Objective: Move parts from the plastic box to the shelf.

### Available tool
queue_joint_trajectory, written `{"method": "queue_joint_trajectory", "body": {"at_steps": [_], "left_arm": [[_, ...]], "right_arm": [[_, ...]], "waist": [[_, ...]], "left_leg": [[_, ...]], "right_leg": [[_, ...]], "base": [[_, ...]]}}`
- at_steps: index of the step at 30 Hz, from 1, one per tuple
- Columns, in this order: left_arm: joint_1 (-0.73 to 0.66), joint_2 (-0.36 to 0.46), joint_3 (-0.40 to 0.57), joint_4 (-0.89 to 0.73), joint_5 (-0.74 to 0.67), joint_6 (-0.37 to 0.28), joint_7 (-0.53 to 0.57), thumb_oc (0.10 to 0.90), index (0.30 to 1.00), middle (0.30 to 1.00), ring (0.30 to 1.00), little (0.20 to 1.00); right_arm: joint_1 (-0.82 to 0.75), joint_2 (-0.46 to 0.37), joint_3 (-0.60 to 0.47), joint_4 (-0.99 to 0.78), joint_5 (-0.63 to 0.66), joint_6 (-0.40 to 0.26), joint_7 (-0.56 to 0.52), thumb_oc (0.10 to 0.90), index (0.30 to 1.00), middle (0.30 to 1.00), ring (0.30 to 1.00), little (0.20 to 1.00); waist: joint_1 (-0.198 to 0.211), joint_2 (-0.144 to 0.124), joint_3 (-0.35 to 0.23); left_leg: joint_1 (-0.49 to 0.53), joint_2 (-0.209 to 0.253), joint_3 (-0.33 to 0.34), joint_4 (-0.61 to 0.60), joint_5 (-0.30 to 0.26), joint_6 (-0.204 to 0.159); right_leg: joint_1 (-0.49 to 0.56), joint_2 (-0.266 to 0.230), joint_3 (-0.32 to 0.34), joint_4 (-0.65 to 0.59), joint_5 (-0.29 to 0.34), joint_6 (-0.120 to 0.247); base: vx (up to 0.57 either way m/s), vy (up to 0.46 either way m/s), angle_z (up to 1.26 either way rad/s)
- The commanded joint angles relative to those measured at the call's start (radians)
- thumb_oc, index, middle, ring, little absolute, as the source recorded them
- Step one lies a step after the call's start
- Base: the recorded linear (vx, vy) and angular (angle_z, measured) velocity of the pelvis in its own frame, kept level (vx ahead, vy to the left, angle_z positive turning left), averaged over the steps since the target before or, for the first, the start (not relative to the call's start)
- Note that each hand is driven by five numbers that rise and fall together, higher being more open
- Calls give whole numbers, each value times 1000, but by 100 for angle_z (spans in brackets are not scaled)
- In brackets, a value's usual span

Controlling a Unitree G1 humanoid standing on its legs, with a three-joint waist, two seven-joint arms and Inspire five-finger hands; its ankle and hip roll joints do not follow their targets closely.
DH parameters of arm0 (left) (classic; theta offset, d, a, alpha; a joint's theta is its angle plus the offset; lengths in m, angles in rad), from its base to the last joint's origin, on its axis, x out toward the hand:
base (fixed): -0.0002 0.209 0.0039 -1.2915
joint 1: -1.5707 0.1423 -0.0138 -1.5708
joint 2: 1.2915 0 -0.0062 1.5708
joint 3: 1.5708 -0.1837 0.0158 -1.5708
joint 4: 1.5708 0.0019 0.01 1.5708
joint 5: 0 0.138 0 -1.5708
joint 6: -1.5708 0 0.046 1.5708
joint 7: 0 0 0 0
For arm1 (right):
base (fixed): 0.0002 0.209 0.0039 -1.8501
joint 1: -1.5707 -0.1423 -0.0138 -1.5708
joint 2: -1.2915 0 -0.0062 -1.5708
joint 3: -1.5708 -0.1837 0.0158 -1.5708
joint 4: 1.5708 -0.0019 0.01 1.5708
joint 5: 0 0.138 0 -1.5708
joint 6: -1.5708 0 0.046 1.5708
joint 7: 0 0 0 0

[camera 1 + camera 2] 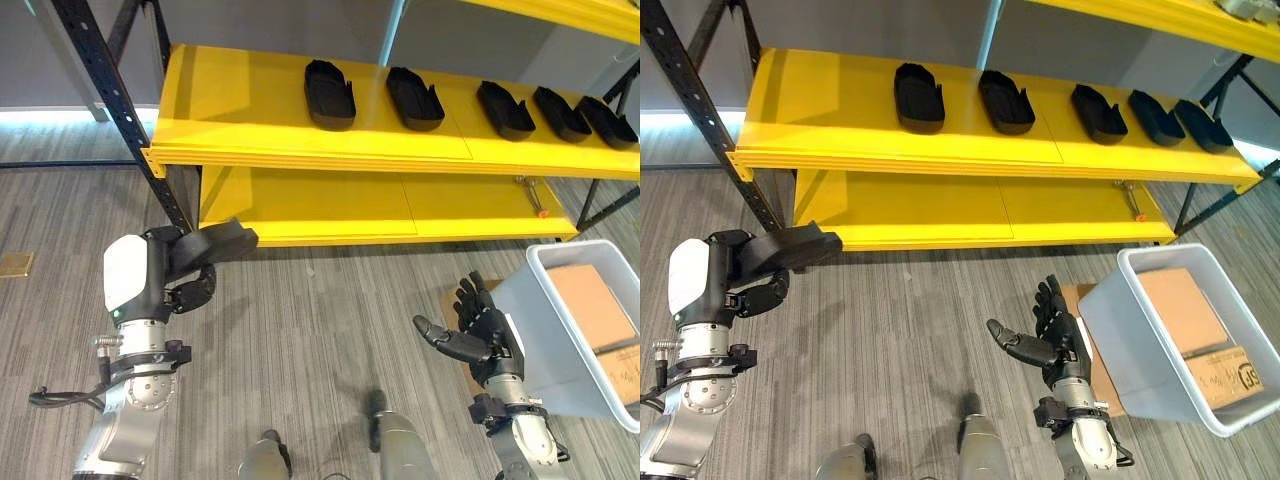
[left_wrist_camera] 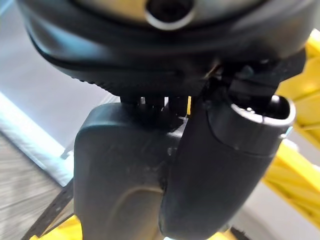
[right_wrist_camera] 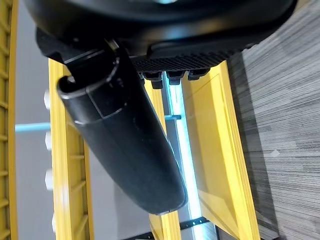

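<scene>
My left hand (image 1: pixel 185 280) is shut on a black plastic part (image 1: pixel 220 241), held out over the floor just short of the yellow shelf's (image 1: pixel 250 110) left front corner. In the left wrist view the part (image 2: pixel 120 175) lies against my thumb (image 2: pixel 225 165). Several black parts (image 1: pixel 329 94) lie in a row on the shelf's upper board. At the lower right stands the grey plastic box (image 1: pixel 560 330), tilted, with cardboard (image 1: pixel 592 305) inside. Beside the box's left wall my right hand (image 1: pixel 482 330) is open and holds nothing.
A black steel upright (image 1: pixel 115 95) rises at the shelf's left front corner, close to my left hand. A lower yellow board (image 1: pixel 400 205) carries a small tool (image 1: pixel 530 193) at its right. Grey striped floor lies between my hands.
</scene>
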Motion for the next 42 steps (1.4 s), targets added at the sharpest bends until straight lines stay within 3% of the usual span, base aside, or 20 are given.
{"method": "queue_joint_trajectory", "body": {"at_steps": [1, 5, 9, 15, 22, 23, 24, 25, 26, 28, 29, 30, 31, 33, 34, 35, 38, 42], "left_arm": [[-89, 28, 28, -178, 32, -94, 46, 400, 300, 300, 300, 300], [-64, 9, 22, -188, 39, -115, 22, 400, 300, 300, 300, 300], [-49, -1, 19, -180, 19, -117, 9, 400, 300, 300, 300, 300], [-59, -16, 0, -178, -20, -123, -3, 400, 300, 300, 300, 300], [-52, -24, 2, -179, -32, -118, -4, 400, 300, 300, 300, 300], [-50, -27, 4, -177, -35, -118, -5, 400, 300, 300, 300, 300], [-52, -30, 1, -176, -46, -118, -14, 400, 300, 300, 300, 300], [-62, -30, -7, -176, -49, -118, -15, 400, 300, 300, 300, 300], [-73, -30, -17, -175, -56, -121, -18, 400, 300, 300, 300, 300], [-78, -29, -21, -177, -60, -124, -16, 400, 300, 300, 300, 300], [-67, -28, -13, -183, -63, -129, -11, 400, 300, 300, 300, 300], [-67, -28, -13, -183, -63, -129, -12, 400, 300, 300, 300, 300], [-59, -36, -18, -181, -71, -133, -8, 400, 300, 300, 300, 300], [-66, -35, -28, -169, -67, -136, 0, 400, 300, 300, 300, 300], [-67, -36, -30, -168, -67, -137, 1, 400, 300, 300, 300, 300], [-73, -34, -35, -162, -66, -136, 8, 400, 300, 300, 300, 300], [-76, -39, -39, -157, -60, -136, 22, 400, 300, 300, 300, 300], [-69, -38, -38, -164, -48, -137, 30, 400, 300, 300, 300, 300]], "right_arm": [[-73, -71, -54, -108, 35, -102, 26, 900, 1000, 1000, 1000, 1000], [-73, -94, -73, -116, 23, -103, 31, 900, 1000, 1000, 1000, 1000], [-76, -94, -76, -107, 23, -97, 26, 900, 1000, 1000, 1000, 1000], [-73, -99, -82, -108, 19, -92, 22, 900, 1000, 1000, 1000, 1000], [-77, -114, -74, -107, 15, -92, 24, 900, 1000, 1000, 1000, 1000], [-79, -118, -72, -104, 15, -91, 24, 900, 1000, 1000, 1000, 1000], [-82, -131, -72, -102, 14, -95, 19, 900, 1000, 1000, 1000, 1000], [-82, -140, -75, -103, 14, -99, 14, 900, 1000, 1000, 1000, 1000], [-86, -150, -74, -104, 15, -102, 7, 900, 1000, 1000, 1000, 1000], [-95, -152, -75, -103, 14, -105, 2, 900, 1000, 1000, 1000, 1000], [-90, -150, -84, -111, 5, -113, -9, 900, 1000, 1000, 1000, 1000], [-90, -150, -84, -111, 5, -113, -9, 900, 1000, 1000, 1000, 1000], [-81, -143, -89, -109, 13, -121, -20, 900, 1000, 1000, 1000, 1000], [-64, -146, -90, -101, 16, -130, -30, 900, 1000, 1000, 1000, 1000], [-64, -147, -90, -100, 16, -130, -30, 900, 1000, 1000, 1000, 1000], [-59, -141, -84, -89, 20, -135, -38, 900, 1000, 1000, 1000, 1000], [-45, -143, -76, -89, 5, -143, -47, 900, 1000, 1000, 1000, 1000], [-45, -136, -64, -89, -6, -142, -44, 900, 1000, 1000, 1000, 1000]], "waist": [[-55, 22, -70], [-63, 37, -106], [-61, 57, -120], [-77, 97, -146], [-79, 121, -158], [-77, 124, -156], [-60, 112, -138], [-53, 93, -116], [-46, 73, -101], [-45, 65, -89], [-52, 71, -88], [-51, 70, -88], [-63, 101, -90], [-53, 116, -80], [-54, 117, -81], [-54, 133, -76], [-55, 156, -65], [-47, 177, -60]], "left_leg": [[158, 12, -58, -44, -95, -37], [187, 23, -63, -47, -103, -54], [219, 41, -70, -84, -89, -66], [291, 81, -93, -191, -9, -107], [314, 133, -110, -198, 58, -134], [292, 142, -118, -148, 102, -146], [202, 149, -129, 48, 228, -155], [119, 146, -141, 178, 261, -158], [65, 131, -140, 236, 279, -154], [28, 129, -138, 266, 261, -146], [13, 199, -91, 155, 264, -151], [16, 198, -89, 152, 265, -152], [14, 287, -29, -67, 309, -167], [16, 314, -12, -258, 389, -183], [19, 312, -13, -270, 396, -184], [10, 323, -26, -354, 415, -193], [21, 350, -9, -407, 438, -209], [59, 350, -43, -390, 418, -213]], "right_leg": [[78, 12, 29, -237, 128, 11], [120, 38, 58, -226, 125, -6], [131, 40, 30, -200, 97, -17], [136, 62, 2, -126, 28, -38], [128, 103, -14, -46, -55, -76], [139, 113, -16, -51, -63, -90], [178, 120, -11, -62, -75, -125], [201, 115, -17, -72, -75, -145], [207, 107, -20, -85, -67, -159], [203, 101, -25, -83, -70, -160], [207, 89, -30, -79, -88, -154], [208, 88, -29, -79, -88, -154], [210, 86, -47, -70, -113, -137], [209, 80, -52, -41, -136, -124], [206, 79, -54, -36, -140, -124], [201, 82, -48, -2, -154, -113], [198, 84, -37, 49, -185, -105], [207, 86, 0, 78, -207, -95]], "base": [[289, -10, 16], [233, -81, 44], [147, -79, 27], [147, -96, 19], [102, -141, 14], [100, -229, 3], [72, -334, 1], [5, -358, 18], [-50, -269, 29], [30, -128, 25], [82, -36, 14], [172, 23, 35], [123, 98, 46], [119, 93, 51], [124, 62, 34], [88, 32, 5], [132, 129, -24], [132, 159, -48]]}}
